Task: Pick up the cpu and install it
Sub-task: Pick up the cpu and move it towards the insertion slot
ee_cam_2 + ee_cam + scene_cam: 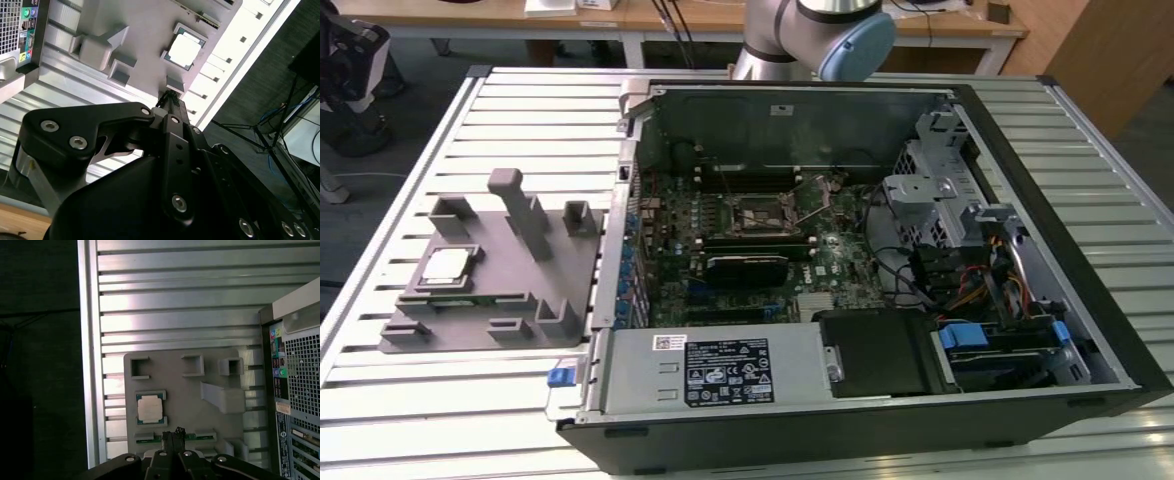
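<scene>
Findings, largest item first

1. The slatted metal table (400, 150) is carrying all the work.
2. The open computer case (1067, 120) is lying on its side and taking up the exterior view's right. The robot arm (814, 30) is rising at the case's twelve o'clock.
3. The grey tray (460, 318) is sitting at nine o'clock from the case, just beside its wall, with upright blocks standing on it.
4. The black socket (758, 215) is sitting near the middle of the circuit board inside the case. No chip is sitting in it.
5. The cpu (448, 265) is lying flat in its tray pocket, toward the tray's nine o'clock edge and well apart from the socket. In both wrist views its silver top is facing up, framed by low corner blocks (150, 407).
6. The gripper (176, 432) is hanging above the tray near the chip and is not touching it. The jaws are appearing pressed together with nothing between them (170, 97).

Assessment: installation is not yet begun, and the approach to the pick-up is the step in hand. To do it well, the tips are needing to centre over the chip and spread wider than its blue-green rim. The descent is wanting to be square and clear of the corner blocks, and the chip is best kept level in the grip
</scene>
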Motion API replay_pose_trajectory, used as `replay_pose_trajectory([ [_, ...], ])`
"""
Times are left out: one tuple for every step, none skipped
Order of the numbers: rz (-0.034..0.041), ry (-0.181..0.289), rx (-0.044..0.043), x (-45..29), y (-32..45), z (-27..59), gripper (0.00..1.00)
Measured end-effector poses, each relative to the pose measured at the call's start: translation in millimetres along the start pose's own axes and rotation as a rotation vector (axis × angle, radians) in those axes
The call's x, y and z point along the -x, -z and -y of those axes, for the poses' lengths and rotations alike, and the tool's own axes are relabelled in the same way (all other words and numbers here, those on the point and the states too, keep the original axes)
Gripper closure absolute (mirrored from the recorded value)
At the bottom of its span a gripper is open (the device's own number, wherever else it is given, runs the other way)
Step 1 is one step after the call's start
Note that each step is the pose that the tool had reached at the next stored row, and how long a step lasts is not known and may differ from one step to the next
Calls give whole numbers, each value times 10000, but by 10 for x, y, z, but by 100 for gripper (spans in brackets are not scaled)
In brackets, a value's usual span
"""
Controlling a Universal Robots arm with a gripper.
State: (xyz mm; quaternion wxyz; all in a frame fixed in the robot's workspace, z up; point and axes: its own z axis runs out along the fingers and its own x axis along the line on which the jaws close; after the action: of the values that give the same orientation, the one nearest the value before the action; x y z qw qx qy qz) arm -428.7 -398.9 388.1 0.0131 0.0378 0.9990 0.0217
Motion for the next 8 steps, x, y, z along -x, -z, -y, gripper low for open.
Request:
replay_pose_trajectory([
  [0, 2, 0, 0, 0, 0, 89],
  [-2, 34, 1, 0, 0, 0, 89],
  [-7, 118, 2, -1, 0, 0, 89],
  [-10, 216, 6, -2, -3, 0, 89],
  [-12, 299, 8, -4, -6, 1, 89],
  [-16, 354, 9, -14, -10, 1, 89],
  [-18, 386, 9, -28, -14, 3, 89],
  [-21, 399, 9, -42, -18, 4, 89],
])
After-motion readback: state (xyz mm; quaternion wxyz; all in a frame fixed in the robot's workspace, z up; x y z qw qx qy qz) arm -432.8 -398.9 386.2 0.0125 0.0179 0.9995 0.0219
